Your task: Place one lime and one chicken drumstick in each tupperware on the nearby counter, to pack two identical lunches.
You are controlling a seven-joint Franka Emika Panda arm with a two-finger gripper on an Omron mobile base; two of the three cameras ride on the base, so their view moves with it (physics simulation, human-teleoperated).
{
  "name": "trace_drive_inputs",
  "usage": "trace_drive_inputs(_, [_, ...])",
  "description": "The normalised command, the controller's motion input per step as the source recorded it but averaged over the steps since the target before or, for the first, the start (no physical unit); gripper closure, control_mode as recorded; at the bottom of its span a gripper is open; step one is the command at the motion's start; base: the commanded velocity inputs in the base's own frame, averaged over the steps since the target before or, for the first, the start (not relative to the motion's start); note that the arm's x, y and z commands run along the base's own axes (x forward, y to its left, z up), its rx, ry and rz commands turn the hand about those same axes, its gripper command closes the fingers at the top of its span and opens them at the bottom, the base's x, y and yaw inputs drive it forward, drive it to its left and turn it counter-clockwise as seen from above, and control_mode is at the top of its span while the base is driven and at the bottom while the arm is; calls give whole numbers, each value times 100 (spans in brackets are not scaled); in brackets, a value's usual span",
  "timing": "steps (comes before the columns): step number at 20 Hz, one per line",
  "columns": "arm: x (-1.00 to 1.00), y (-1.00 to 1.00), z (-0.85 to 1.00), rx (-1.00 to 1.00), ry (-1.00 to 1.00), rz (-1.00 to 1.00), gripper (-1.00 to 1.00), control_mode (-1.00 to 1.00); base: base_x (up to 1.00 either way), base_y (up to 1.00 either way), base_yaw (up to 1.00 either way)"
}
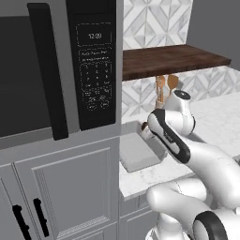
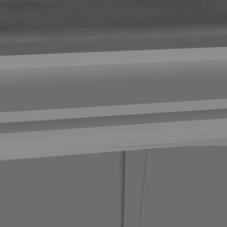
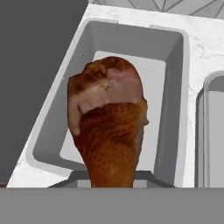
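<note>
Drumstick (image 3: pixel 109 127) hangs pinched in the pincer, jaws pressed onto its bone end, meaty end leading; in the hand view its long axis runs from six to twelve o'clock, straight over the near tupperware (image 3: pixel 175 87), which looks bare inside. A second tupperware (image 3: pixel 210 131) sits just beside it at three o'clock. The drop seems to need only a short descent and release. Both trays rest on the white marbled bench (image 1: pixel 215 122). Grey cabinets (image 1: pixel 70 187) and a microwave (image 1: pixel 93 61) stand at nine o'clock.
</note>
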Motion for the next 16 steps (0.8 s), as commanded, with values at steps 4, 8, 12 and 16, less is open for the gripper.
trace_drive_inputs(4, [39, 2, -47, 0, 16, 2, 100, -100, 0, 0, 0])
trace_drive_inputs(8, [36, 0, -45, 0, 14, 1, 100, -100, 0, 0, 0])
trace_drive_inputs(12, [30, 0, -39, 0, 9, 2, 100, -100, 0, 0, 0])
trace_drive_inputs(16, [42, 0, -43, 0, 7, 2, 100, -100, 0, 0, 0])
